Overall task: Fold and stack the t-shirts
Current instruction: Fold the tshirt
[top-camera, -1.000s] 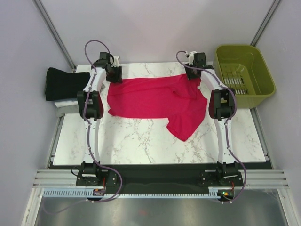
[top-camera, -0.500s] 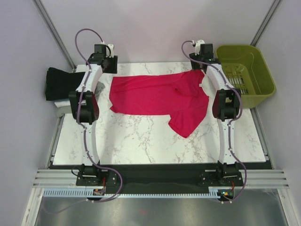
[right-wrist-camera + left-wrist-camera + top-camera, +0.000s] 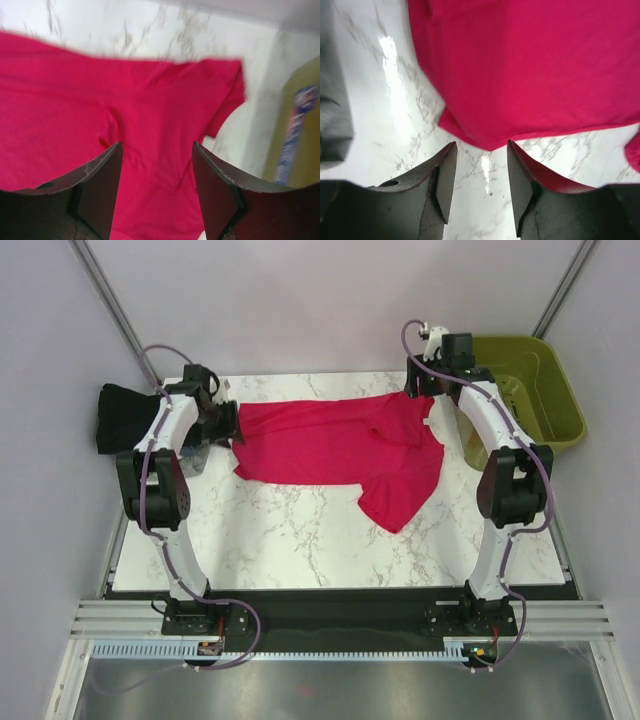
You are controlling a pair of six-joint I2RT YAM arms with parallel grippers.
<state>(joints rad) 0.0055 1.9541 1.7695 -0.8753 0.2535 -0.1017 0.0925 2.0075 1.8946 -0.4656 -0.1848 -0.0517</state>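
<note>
Shifting since a moment ago, left pincer [image 3: 480,146] and right pincer [image 3: 156,145] spread, empty, at crimson-pink t-shirt's [image 3: 330,445] ends

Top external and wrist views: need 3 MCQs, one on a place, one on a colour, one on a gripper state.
1. Where does the basket stand?
A. By the far right corner of the table
B. At the table's near left corner
C. In the middle of the table

2. What colour is the spread t-shirt?
A. White
B. Olive
C. Crimson-pink

3. How is the left gripper?
A. Shut on the basket
B. Open, holding nothing
C. Shut on the t-shirt

Answers:
1 A: the top view shows it on the table's far right corner.
2 C: all three views show crimson-pink cloth.
3 B: the left wrist view shows the fingers apart with nothing pinched.
</note>
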